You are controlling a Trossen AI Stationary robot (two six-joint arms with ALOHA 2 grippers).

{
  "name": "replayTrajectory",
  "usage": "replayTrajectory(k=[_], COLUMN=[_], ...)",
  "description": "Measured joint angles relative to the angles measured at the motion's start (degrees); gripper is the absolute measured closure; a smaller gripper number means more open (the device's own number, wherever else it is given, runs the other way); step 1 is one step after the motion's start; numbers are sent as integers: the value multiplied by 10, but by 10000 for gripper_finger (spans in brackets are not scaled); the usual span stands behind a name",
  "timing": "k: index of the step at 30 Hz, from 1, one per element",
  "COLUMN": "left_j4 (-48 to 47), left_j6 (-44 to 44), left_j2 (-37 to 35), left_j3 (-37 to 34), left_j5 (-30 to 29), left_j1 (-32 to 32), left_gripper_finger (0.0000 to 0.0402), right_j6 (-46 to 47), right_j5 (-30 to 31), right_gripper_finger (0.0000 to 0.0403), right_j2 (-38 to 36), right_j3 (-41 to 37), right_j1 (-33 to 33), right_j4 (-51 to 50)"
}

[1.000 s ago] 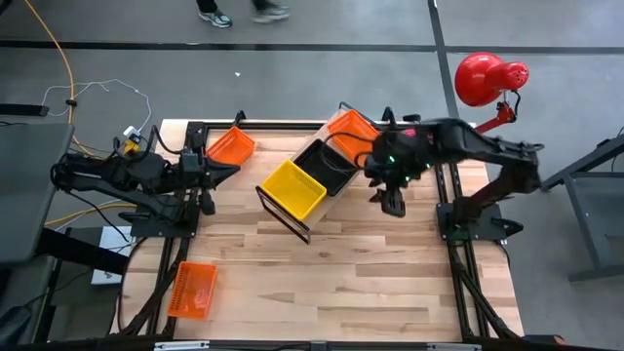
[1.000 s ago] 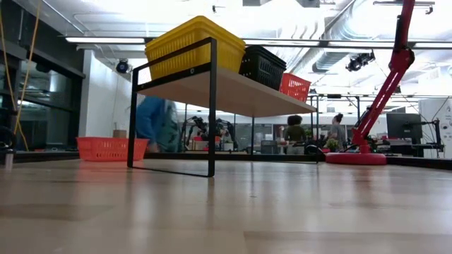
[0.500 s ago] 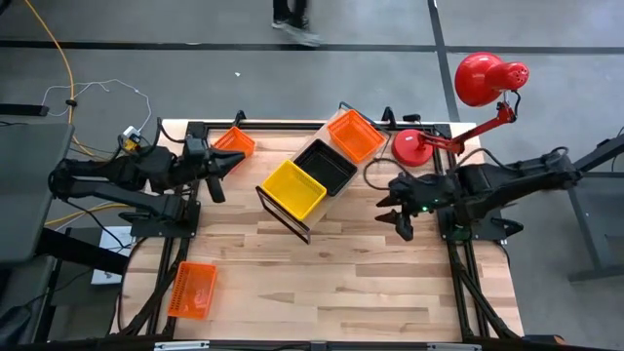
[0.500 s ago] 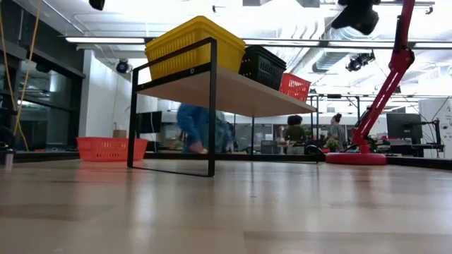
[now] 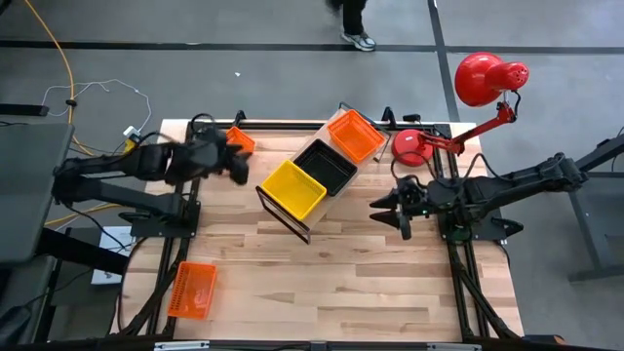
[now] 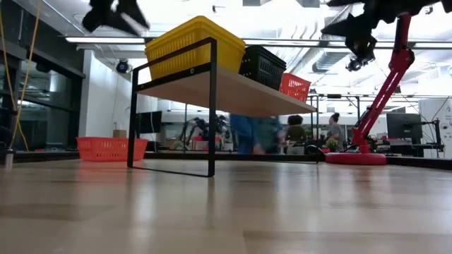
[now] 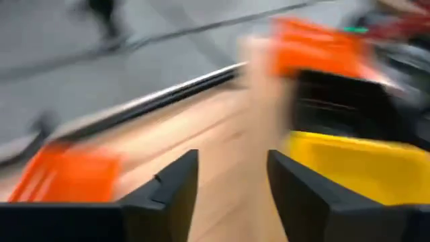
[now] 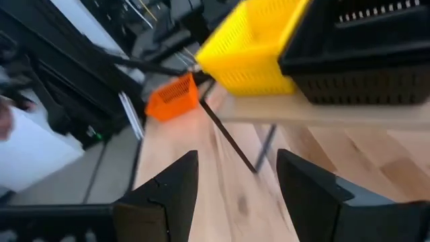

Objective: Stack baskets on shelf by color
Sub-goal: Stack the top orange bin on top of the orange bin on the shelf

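Shelf (image 5: pixel 310 187) sits diagonally on the tabletop (image 5: pixel 331 273), far of centre, and I count three baskets on its board: yellow basket (image 5: pixel 292 188) at the near-left end, black basket (image 5: pixel 326 166) in the middle, orange basket (image 5: pixel 354 135) at the far-right end, each touching the next. In the low view the same row reads yellow, black, orange along the board. A second orange basket (image 5: pixel 237 140) lies on the tabletop at the far-left corner, and a third orange basket (image 5: pixel 192 290) sits at the near-left edge, well apart from the shelf. Left end effector (image 5: pixel 234 166) hangs above the tabletop just beside the far-left orange basket, between it and the shelf; its wrist view shows the fingers (image 7: pixel 176 188) spread apart and holding nothing. Right end effector (image 5: pixel 390 209) hovers right of the shelf, pointing toward it, fingers (image 8: pixel 171 191) spread wide, nothing held. Red lamp (image 5: pixel 485 78) stands at the far-right corner. A person (image 5: pixel 351 18) is on the floor beyond the far edge.
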Motion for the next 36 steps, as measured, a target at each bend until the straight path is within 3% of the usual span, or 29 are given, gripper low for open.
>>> replayTrajectory(k=[7, 13, 21, 26, 31, 36], left_j4=[-173, -167, -125, -27, -12, 39], left_j6=[-219, -397, -618, -641, -686, -667], left_j2=[55, 85, 102, 128, 177, 217], left_j3=[-47, -142, -218, -259, -271, -271], left_j5=[27, 41, 6, 1, 28, 30], left_j1=[137, 195, 204, 226, 272, 301], left_gripper_finger=[181, 177, 177, 189, 205, 233], right_j6=[7, 27, 36, 35, 35, 35], right_j5=[24, 36, 54, 58, 58, 58], right_gripper_finger=[215, 215, 215, 215, 215, 215], right_j2=[1, 1, 1, 1, 1, 1], right_j3=[0, 0, 0, 0, 0, 0], right_j1=[0, 0, 0, 0, 0, 0], right_j4=[23, 22, 22, 22, 22, 22])
